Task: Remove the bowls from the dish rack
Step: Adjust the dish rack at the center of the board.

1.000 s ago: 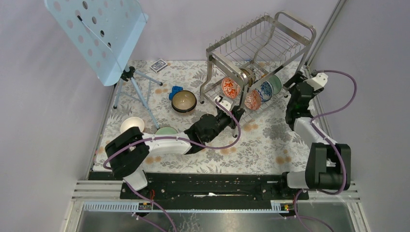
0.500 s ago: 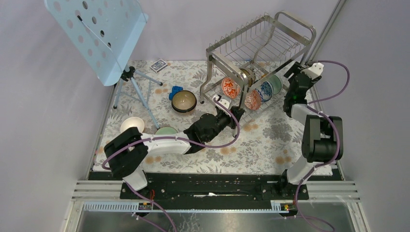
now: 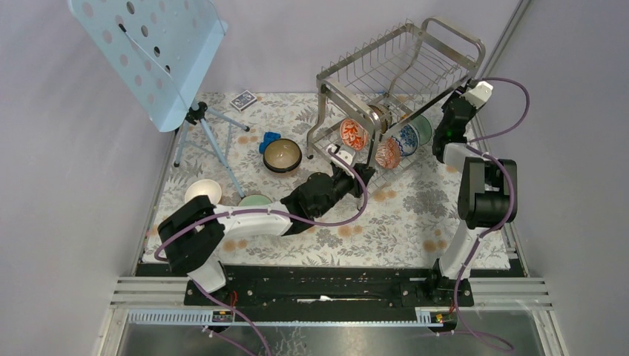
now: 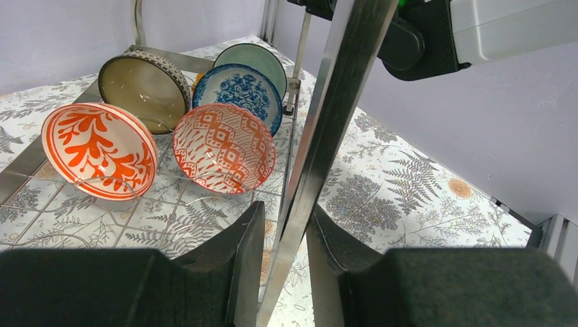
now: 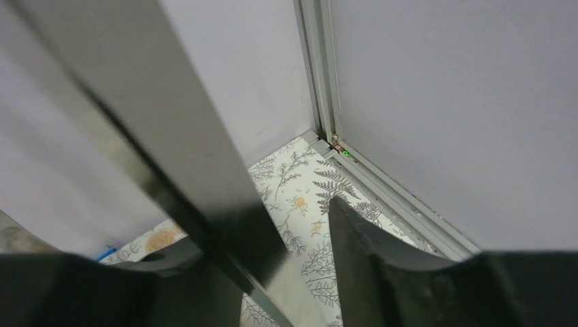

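The right hand (image 3: 451, 111) has swung up to the dish rack (image 3: 386, 70) at the tabletop's (image 3: 415, 215) far right corner and is narrowing, still part open, around a rear post (image 5: 204, 170), while the left hand (image 4: 283, 231) grips a front leg (image 4: 320, 136), seemingly steadying the rack with five bowls (image 4: 223, 146) inside.
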Action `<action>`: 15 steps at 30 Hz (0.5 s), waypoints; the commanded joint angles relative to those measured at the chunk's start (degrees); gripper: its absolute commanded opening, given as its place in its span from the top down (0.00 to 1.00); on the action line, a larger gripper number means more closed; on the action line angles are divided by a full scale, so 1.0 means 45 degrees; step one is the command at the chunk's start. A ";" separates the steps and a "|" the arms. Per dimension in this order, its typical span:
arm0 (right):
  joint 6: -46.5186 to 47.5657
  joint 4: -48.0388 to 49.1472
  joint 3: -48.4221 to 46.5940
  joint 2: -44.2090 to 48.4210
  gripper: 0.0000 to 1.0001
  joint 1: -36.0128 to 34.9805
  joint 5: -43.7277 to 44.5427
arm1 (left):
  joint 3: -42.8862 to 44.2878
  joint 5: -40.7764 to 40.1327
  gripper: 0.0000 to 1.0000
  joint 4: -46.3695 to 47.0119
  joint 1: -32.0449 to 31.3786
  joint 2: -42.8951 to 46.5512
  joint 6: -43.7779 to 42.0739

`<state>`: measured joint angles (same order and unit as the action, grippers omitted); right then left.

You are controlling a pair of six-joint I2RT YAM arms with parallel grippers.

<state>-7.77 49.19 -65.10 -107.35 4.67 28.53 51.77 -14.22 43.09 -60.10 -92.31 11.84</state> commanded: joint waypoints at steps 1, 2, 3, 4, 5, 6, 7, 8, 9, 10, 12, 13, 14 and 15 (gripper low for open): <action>0.0496 0.0058 -0.0767 -0.0172 0.55 0.0076 0.1270 | 0.0676 -0.0386 0.68 0.0036 0.0298 0.0280 -0.0168; 0.0506 -0.0004 -0.0784 -0.0178 0.58 0.0086 0.1306 | 0.0700 -0.0404 0.68 0.0029 0.0306 0.0282 -0.0169; 0.0517 -0.0070 -0.0777 -0.0172 0.63 0.0095 0.1346 | 0.0717 -0.0413 0.68 0.0001 0.0303 0.0297 -0.0184; 0.0499 -0.0098 -0.0769 -0.0185 0.67 0.0123 0.1397 | 0.0732 -0.0446 0.68 -0.0024 0.0305 0.0311 -0.0188; 0.0438 -0.0185 -0.0782 -0.0214 0.70 0.0148 0.1416 | 0.0741 -0.0485 0.68 -0.0025 0.0298 0.0323 -0.0189; 0.0362 -0.0286 -0.0777 -0.0213 0.74 0.0173 0.1413 | 0.0742 -0.0502 0.68 -0.0042 0.0306 0.0344 -0.0189; 0.0301 -0.0320 -0.0744 -0.0210 0.78 0.0201 0.1437 | 0.0742 -0.0526 0.68 -0.0059 0.0298 0.0373 -0.0203; 0.0269 -0.0402 -0.0743 -0.0178 0.83 0.0211 0.1475 | 0.0742 -0.0546 0.68 -0.0091 0.0306 0.0404 -0.0232; 0.0246 -0.0479 -0.0725 -0.0145 0.89 0.0213 0.1513 | 0.0737 -0.0565 0.68 -0.0138 0.0298 0.0432 -0.0287; 0.0209 -0.0547 -0.0687 -0.0089 0.96 0.0211 0.1614 | 0.0724 -0.0614 0.67 -0.0178 0.0306 0.0474 -0.0347; -0.0336 -0.1004 -0.0531 0.0172 1.00 0.0213 0.2042 | 0.0686 -0.0779 0.67 -0.0179 0.0298 0.0542 -0.0462; -0.0728 -0.1318 -0.0433 0.0331 1.00 0.0213 0.2273 | 0.0684 -0.0885 0.66 -0.0159 0.0306 0.0532 -0.0511; -0.0997 -0.1634 -0.0328 0.0468 1.00 0.0213 0.2512 | 0.0725 -0.0952 0.66 -0.0159 0.0308 0.0509 -0.0510; -0.1243 -0.1946 -0.0198 0.0617 1.00 0.0213 0.2700 | 0.0764 -0.0990 0.66 -0.0174 0.0325 0.0478 -0.0471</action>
<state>-7.99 47.62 -66.39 -107.94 4.05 30.35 52.90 -14.44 40.86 -60.01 -92.29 10.98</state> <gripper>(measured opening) 0.357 0.336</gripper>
